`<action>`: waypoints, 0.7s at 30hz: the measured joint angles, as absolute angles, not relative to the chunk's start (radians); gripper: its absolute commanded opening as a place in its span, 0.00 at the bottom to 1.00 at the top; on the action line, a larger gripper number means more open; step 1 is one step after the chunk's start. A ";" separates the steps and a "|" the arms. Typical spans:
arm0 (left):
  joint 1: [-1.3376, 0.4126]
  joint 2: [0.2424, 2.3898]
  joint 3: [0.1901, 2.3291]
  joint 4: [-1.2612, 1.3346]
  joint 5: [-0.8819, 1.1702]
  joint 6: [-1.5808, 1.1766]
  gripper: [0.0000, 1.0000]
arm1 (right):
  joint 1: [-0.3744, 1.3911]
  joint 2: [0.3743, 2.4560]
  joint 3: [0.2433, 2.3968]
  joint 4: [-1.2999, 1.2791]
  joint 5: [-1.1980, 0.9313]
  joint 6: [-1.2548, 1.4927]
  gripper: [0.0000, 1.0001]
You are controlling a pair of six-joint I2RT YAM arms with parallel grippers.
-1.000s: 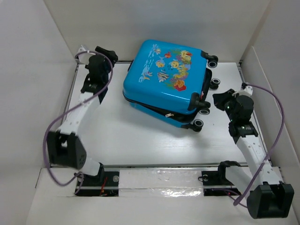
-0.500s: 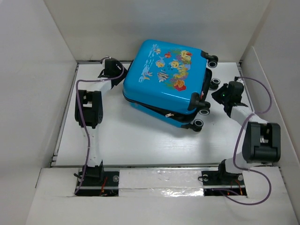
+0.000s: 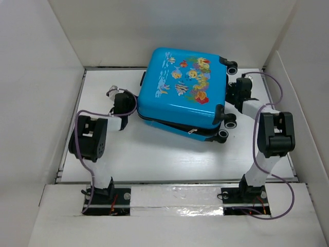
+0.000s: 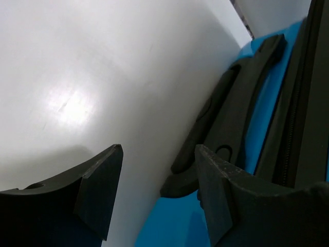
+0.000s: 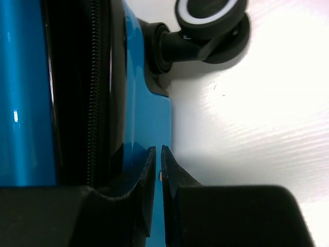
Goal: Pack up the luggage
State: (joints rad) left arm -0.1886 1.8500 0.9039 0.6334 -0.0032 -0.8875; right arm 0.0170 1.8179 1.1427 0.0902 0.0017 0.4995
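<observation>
Only wrist views are showing zipper teeth (image 5: 92,77) on the bright-blue fish-print hard-shell luggage (image 3: 182,85); folded arms are flanking it, left gripper (image 4: 158,154) gaping, right gripper (image 5: 158,149) pinched together.

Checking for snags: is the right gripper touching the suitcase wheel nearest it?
Apart. The right wrist view shows bare table between the right gripper and the suitcase wheel.
</observation>
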 measured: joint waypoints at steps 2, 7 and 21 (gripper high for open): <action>-0.231 1.761 0.805 0.648 -0.089 -0.871 0.56 | 0.032 1.829 1.176 0.066 0.026 0.456 0.16; -0.379 1.567 0.651 0.604 -0.324 -0.792 0.56 | 0.056 1.860 1.267 -0.002 0.092 0.335 0.17; -1.019 1.223 0.351 0.397 -0.556 -0.839 0.56 | 0.178 2.182 1.936 -0.263 -0.118 0.121 0.31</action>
State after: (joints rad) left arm -1.0195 1.2228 0.3511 0.3969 -0.5556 -0.8394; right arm 0.1783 2.1818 1.9358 -0.2634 -0.1181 0.1215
